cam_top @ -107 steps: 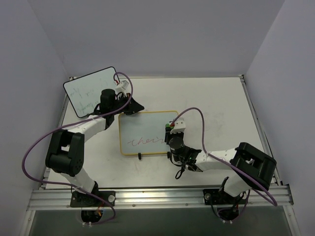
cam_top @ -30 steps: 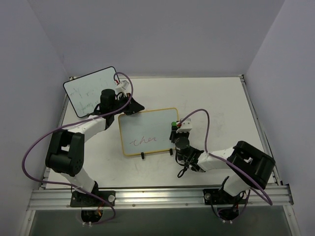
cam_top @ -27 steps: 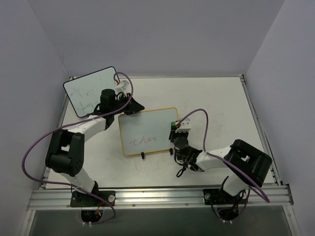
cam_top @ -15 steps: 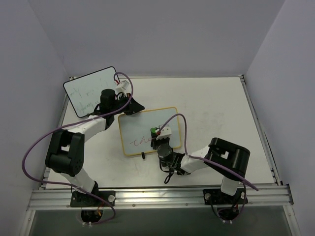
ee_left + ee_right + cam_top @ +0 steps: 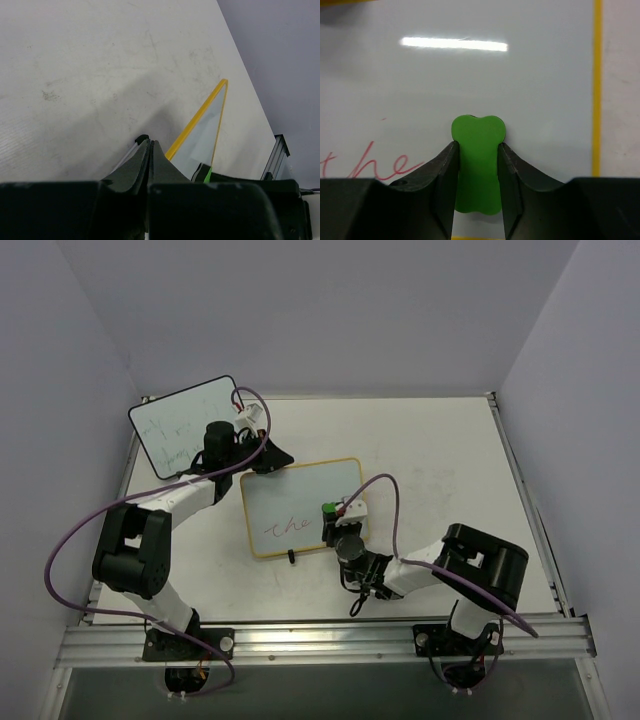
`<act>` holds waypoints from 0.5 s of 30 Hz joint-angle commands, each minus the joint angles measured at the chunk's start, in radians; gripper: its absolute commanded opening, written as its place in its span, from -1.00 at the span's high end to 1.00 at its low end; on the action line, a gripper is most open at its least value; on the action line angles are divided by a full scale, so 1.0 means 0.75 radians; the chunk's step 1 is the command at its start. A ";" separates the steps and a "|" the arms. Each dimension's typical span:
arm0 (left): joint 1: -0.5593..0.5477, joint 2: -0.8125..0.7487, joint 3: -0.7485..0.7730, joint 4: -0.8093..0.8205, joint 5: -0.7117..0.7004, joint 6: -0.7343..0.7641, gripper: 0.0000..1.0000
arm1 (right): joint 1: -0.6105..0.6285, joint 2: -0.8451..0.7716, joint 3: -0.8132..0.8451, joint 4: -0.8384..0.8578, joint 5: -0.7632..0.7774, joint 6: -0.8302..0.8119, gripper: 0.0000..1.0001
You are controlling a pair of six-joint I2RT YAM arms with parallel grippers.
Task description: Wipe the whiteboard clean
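**Whiteboard** [image 5: 300,490]: lies at table centre, with red "the" [image 5: 372,162] legible at its 8 o'clock. Your right gripper [image 5: 477,146] clamps a green eraser [image 5: 477,170], jaws narrowed to its width, at 3 o'clock of the word, apparently placed to wipe it. Your left gripper [image 5: 150,146], jaws together, sits at the 11 o'clock corner, probably steadying; whether it pinches the frame cannot be told. The black-framed board [image 5: 185,425] at 10 o'clock bears illegible marks.
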 commanded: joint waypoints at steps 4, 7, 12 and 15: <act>-0.004 -0.037 -0.005 0.041 0.013 0.015 0.95 | -0.157 -0.151 -0.132 -0.152 0.113 0.101 1.00; -0.004 -0.039 -0.007 0.043 0.013 0.015 0.95 | -0.180 -0.176 -0.139 -0.158 0.111 0.101 1.00; -0.004 -0.041 -0.007 0.041 0.009 0.017 0.95 | -0.178 -0.107 -0.102 -0.117 0.046 0.085 1.00; -0.004 -0.037 -0.009 0.039 0.009 0.019 0.95 | -0.139 -0.029 -0.039 -0.101 0.007 0.054 1.00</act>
